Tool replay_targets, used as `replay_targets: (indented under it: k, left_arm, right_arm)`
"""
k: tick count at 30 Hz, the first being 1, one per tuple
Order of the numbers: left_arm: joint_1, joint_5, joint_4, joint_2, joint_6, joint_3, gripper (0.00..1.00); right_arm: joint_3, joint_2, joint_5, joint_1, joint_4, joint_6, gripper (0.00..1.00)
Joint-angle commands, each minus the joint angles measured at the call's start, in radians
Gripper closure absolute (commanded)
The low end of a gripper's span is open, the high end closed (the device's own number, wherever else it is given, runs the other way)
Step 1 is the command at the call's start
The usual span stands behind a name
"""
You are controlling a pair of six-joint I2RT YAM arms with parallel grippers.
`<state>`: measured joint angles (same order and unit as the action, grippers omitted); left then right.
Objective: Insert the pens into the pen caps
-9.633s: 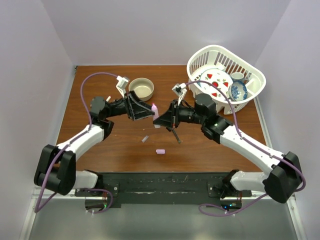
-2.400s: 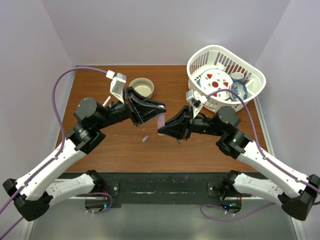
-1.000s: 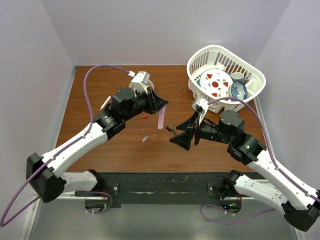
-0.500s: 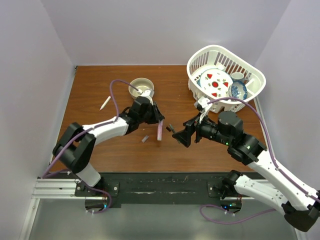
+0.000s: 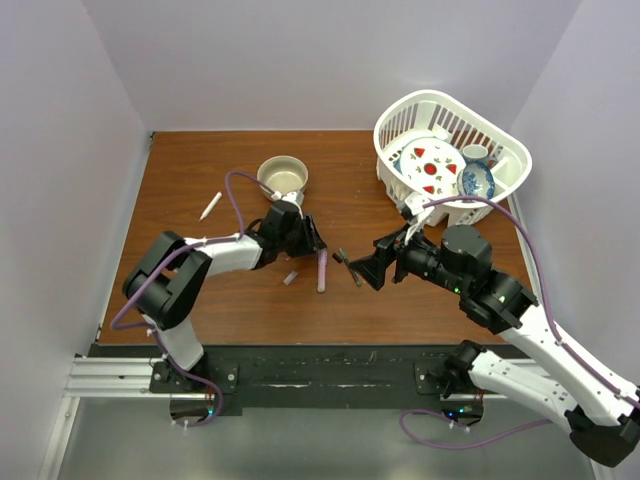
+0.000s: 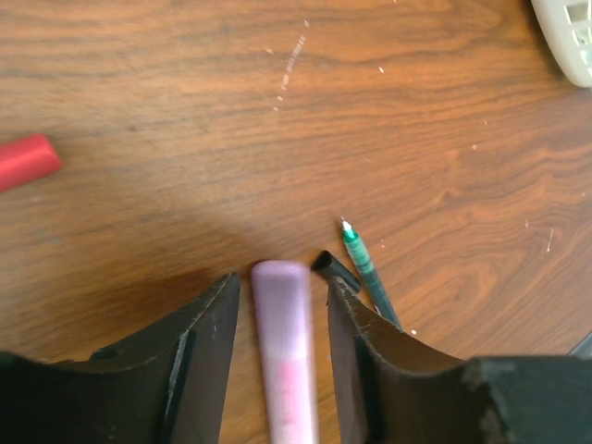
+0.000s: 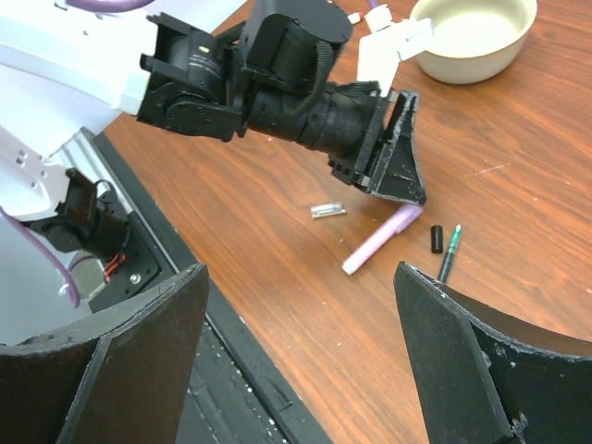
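Pink marker [image 7: 381, 239] is now laid on table [image 5: 200, 285] (capping prob. done). L gripper [image 6: 282, 285] is parted off it; R gripper [image 5: 371, 268] is held wide, empty, ready for green pen [image 6: 368, 273].

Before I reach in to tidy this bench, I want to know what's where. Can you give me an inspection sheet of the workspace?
Surface: brown wooden table, faint pale scratches.
Job's things: chunky pink marker lying flat between the fingers of the left gripper, gaps on both sides; dark green-tipped pen and small black cap beside it; short red cap; small grey cap; slim white pen, far left.
Clutter: tan round bowl; white plastic basket holding dishes.
Grippers: left gripper open, straddling the marker; right gripper open, empty.
Cables: purple cables looping along both arms.
Surroundings: pale lilac walls; black mounting rail at the near edge.
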<state>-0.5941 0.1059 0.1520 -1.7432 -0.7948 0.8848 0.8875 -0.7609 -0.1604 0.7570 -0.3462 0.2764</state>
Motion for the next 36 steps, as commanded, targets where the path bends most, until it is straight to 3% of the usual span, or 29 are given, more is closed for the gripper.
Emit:
replay_targets:
  k: [1,5,9,14,17,20,23,27,36]
  left_arm:
    - [0.033,-0.028,0.015,0.057,0.002,-0.020,0.51]
    - [0.085,-0.103,-0.054,0.141,0.014,-0.012,0.49]
    - [0.172,-0.343,-0.248,0.236,-0.035,0.028,0.50]
    - [0.344,-0.410,-0.285,0.284,-0.050,0.046,0.51]
    - [0.459,-0.368,-0.308,0.249,-0.066,0.088,0.51]
    - [0.560,-0.301,-0.333,0.189,-0.164,0.117,0.52]
    - [0.625,-0.319,-0.351,0.107,-0.259,0.169,0.55]
    - [0.648,-0.414,-0.422,0.010,-0.403,0.252,0.54]
    - [0.651,-0.442,-0.647,-0.185,-0.630,0.474,0.54]
  right_arm:
    - [0.022,0.003,0.039,0.001,0.004,0.010,0.15]
    - [0.033,0.002,0.045,-0.001,-0.007,0.018,0.15]
    - [0.031,-0.005,0.041,0.001,-0.001,0.032,0.15]
    - [0.018,-0.015,0.027,0.001,0.023,0.040,0.16]
    - [0.016,-0.025,0.025,0.001,0.032,0.038,0.16]
    - [0.013,-0.034,0.021,0.001,0.044,0.037,0.16]
    - [0.016,-0.044,0.013,-0.001,0.053,0.035,0.16]
    - [0.027,-0.052,0.009,0.001,0.053,0.029,0.16]
    - [0.037,-0.072,0.045,-0.001,0.042,0.015,0.16]
